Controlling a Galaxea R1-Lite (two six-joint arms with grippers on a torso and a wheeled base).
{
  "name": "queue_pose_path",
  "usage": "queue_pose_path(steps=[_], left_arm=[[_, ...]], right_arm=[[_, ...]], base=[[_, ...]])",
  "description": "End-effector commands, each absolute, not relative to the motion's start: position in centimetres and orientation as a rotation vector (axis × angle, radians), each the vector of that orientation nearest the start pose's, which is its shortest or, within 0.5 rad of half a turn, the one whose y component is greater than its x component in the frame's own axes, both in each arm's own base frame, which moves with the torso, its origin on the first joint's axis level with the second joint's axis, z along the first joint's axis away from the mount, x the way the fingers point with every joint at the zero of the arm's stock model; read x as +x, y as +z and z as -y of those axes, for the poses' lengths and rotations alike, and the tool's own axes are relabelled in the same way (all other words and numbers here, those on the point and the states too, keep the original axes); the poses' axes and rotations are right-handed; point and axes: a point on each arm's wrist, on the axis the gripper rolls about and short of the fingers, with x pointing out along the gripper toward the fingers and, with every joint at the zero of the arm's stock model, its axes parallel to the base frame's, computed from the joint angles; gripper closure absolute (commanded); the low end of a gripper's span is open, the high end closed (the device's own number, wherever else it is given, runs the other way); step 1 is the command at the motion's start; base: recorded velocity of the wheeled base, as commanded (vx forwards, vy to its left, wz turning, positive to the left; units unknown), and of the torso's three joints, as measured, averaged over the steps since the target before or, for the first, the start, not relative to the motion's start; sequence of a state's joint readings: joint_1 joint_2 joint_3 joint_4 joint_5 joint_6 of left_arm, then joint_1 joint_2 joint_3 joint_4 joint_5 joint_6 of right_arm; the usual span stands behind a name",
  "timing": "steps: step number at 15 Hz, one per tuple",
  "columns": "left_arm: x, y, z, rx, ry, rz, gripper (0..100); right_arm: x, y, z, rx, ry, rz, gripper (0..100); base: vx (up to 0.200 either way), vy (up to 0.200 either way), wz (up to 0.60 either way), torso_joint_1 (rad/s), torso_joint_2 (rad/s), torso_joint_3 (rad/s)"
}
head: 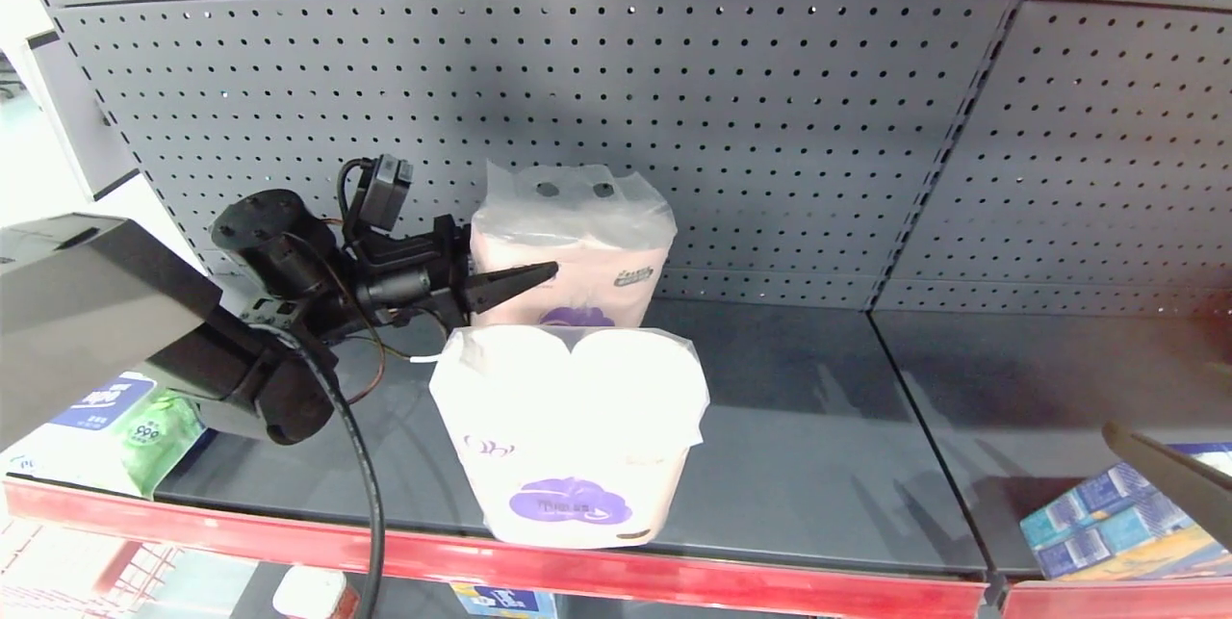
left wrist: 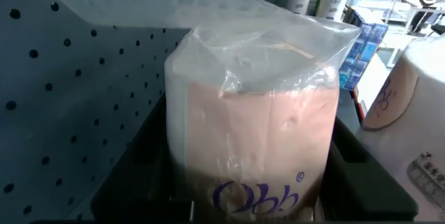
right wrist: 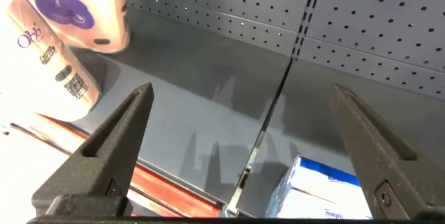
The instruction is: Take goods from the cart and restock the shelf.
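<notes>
Of two plastic-wrapped packs of tissue rolls, one stands on the grey shelf (head: 818, 446) and my left gripper holds the other. The rear pink pack (head: 577, 239) is against the pegboard. My left gripper (head: 539, 258) is partly open, holding it, one finger across its front face. In the left wrist view the same rear pack (left wrist: 254, 140) sits close up between the jaws. The front white pack (head: 573, 431) stands at the shelf's red lip, also seen as the front pack (right wrist: 59, 36). My right gripper (right wrist: 242, 92) hangs open and holds nothing, low at the right over the shelf edge; one of its fingers (head: 1165, 475) shows.
A blue box (head: 1107, 518) lies at the front of the right bay, seen below the right gripper as the blue box (right wrist: 327, 196). Green and blue wipe packs (head: 144, 431) lie at the far left. A divider seam (head: 924, 426) splits the shelf; bare shelf lies between.
</notes>
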State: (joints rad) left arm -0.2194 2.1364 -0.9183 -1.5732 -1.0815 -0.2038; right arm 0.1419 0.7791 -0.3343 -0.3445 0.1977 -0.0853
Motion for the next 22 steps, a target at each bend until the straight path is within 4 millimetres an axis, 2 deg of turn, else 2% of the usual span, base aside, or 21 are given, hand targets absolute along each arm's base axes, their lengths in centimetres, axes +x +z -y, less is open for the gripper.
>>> queue_pose_path(steps=[1, 7, 10, 18, 22], left_arm=[[36.6, 14.1, 10.2, -0.021, -1.315, 0.196, 100], [35.5, 13.6, 8.5, -0.038, -1.327, 0.135, 100], [35.6, 13.8, 7.9, -0.033, -1.314, 0.142, 100], [36.1, 14.5, 8.0, -0.015, -1.441, 0.131, 100], [36.5, 13.9, 8.0, -0.021, -1.446, 0.118, 100]], right_arm=[[7.7, 19.5, -1.5, -0.082, 0.344, -0.079, 0], [7.6, 19.5, -1.5, -0.082, 0.344, -0.078, 0], [7.6, 19.4, -1.6, -0.083, 0.358, -0.08, 0], [7.7, 19.5, -1.7, -0.083, 0.364, -0.08, 0], [7.5, 19.6, -1.7, -0.083, 0.365, -0.072, 0]], base=[[0.0, 0.0, 0.0, 0.0, 0.0, 0.0], [0.0, 0.0, 0.0, 0.0, 0.0, 0.0], [0.0, 0.0, 0.0, 0.0, 0.0, 0.0], [0.0, 0.0, 0.0, 0.0, 0.0, 0.0], [0.0, 0.0, 0.0, 0.0, 0.0, 0.0]])
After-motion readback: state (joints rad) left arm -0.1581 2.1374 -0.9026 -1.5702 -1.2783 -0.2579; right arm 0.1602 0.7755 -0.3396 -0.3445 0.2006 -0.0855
